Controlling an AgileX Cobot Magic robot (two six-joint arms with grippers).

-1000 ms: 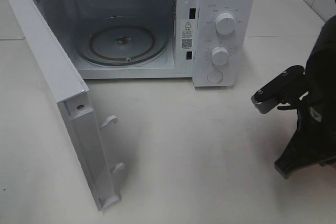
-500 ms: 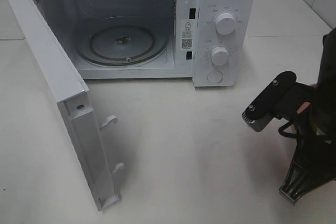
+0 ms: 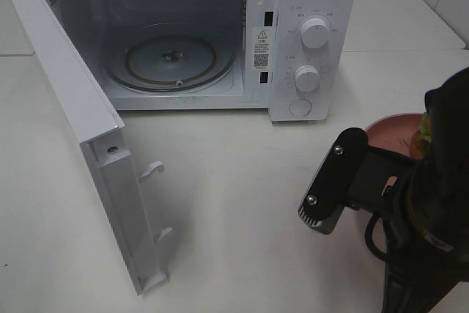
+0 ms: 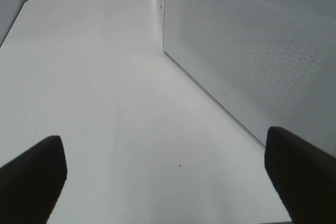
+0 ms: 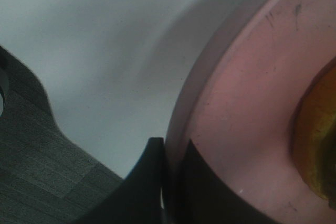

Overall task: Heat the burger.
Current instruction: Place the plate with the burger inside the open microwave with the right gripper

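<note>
In the right wrist view the burger (image 5: 317, 145) shows only as an orange-brown curved edge sitting on a pink plate (image 5: 247, 114). My right gripper (image 5: 167, 179) is shut on that plate's rim, one finger on each side of the edge. From the high camera, a strip of the plate (image 3: 388, 131) and a green-yellow bit of the burger (image 3: 420, 141) peek out behind my right arm (image 3: 432, 203), which hides the grip on the rim. My left gripper (image 4: 168, 182) is open with nothing between its fingers, low over the table beside the microwave's open door.
The white microwave (image 3: 311, 5) stands at the back with its door (image 3: 80, 122) swung wide open to the left. Its glass turntable (image 3: 170, 56) lies bare inside. White tabletop (image 3: 234, 203) stretches between the microwave and my right arm.
My right arm has swung left and toward the table's front. The pink plate and a bit of the burger have come into the high view. The microwave is unchanged.
</note>
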